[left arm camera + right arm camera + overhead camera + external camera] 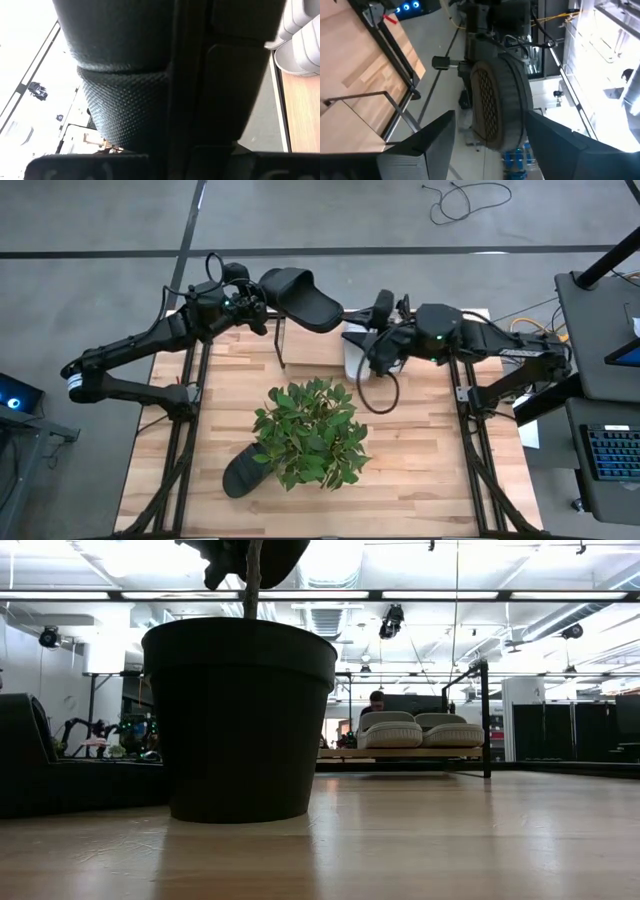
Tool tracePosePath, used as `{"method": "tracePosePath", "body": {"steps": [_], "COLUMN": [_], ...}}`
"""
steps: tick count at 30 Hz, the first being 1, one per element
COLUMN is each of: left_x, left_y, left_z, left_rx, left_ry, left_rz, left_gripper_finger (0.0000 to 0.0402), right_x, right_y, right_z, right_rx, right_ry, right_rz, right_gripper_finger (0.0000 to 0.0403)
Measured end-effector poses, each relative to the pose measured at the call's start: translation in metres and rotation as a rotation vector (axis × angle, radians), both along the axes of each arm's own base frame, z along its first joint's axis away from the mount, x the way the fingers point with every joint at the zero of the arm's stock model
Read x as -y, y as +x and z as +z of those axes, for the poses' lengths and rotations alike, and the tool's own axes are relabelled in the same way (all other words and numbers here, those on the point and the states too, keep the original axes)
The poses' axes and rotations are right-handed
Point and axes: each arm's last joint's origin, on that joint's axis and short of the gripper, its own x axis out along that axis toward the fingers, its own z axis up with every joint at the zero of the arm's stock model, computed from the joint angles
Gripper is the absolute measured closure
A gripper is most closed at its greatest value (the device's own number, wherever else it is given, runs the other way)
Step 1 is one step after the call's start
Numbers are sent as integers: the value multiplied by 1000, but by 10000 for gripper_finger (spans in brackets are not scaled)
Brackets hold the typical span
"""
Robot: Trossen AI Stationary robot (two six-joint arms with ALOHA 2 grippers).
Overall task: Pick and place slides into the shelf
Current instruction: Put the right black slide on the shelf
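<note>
My left gripper [260, 302] is shut on a black slide [302, 298], held high over the table's far edge. The right wrist view shows this slide [496, 102] on edge, its patterned sole facing the camera. My right gripper [378, 310] is open just right of the slide's free end, and its fingers [437, 142] frame the slide without touching it. Two light grey slides [418, 732] rest side by side on the shelf [281, 345]. Another black slide [240, 473] lies flat on the table, partly under the plant's leaves. My left gripper holds the black slide by the end nearest the left arm [270, 292], coming at it level from the table's left. The slide is lifted clear and sticks out toward the right arm. The wrist view is filled by the slide [125, 110], which hides the fingers' exact seat.
A leafy plant [312, 432] in a black pot [240, 720] stands mid-table. Black frame rails [188, 440] run along both table sides. A person sits in the room far behind the shelf. Bare wood lies right of the plant.
</note>
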Motion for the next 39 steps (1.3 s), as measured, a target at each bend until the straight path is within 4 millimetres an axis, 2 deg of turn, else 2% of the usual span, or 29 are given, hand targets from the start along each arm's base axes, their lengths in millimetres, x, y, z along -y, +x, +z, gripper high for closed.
{"method": "tracePosePath", "body": {"steps": [3, 12, 18, 24, 27, 29, 34, 35, 39], "left_x": [0, -1, -2, -2, -2, -2, -2, -2, -2], "left_y": [0, 2, 3, 3, 3, 3, 3, 3, 3], "left_z": [0, -3, -4, -4, -3, -3, -3, -3, -3], "left_rx": [-7, -15, -27, -26, -26, -26, -22, -22, -20], "left_ry": [7, 3, 7, 8, 8, 9, 11, 12, 11], "left_rz": [1, 2, -1, 1, 1, 0, 1, 0, 1], "left_gripper_finger": [371, 372, 372, 372, 372, 372, 372, 372, 372], "right_x": [0, 11, 20, 30, 32, 32, 32, 32, 32], "right_y": [6, 12, 27, 38, 43, 44, 45, 45, 45], "right_z": [2, 27, 11, 6, 2, -1, -6, -6, -5], "right_rx": [-5, 57, -68, -48, -50, -66, -110, -112, -105], "right_ry": [-19, -20, -22, -8, 25, 42, 36, 31, 28], "right_rz": [2, -45, -75, -107, -117, -121, -119, -119, -117], "right_gripper_finger": [172, 172, 172, 175, 197, 226, 331, 342, 342]}}
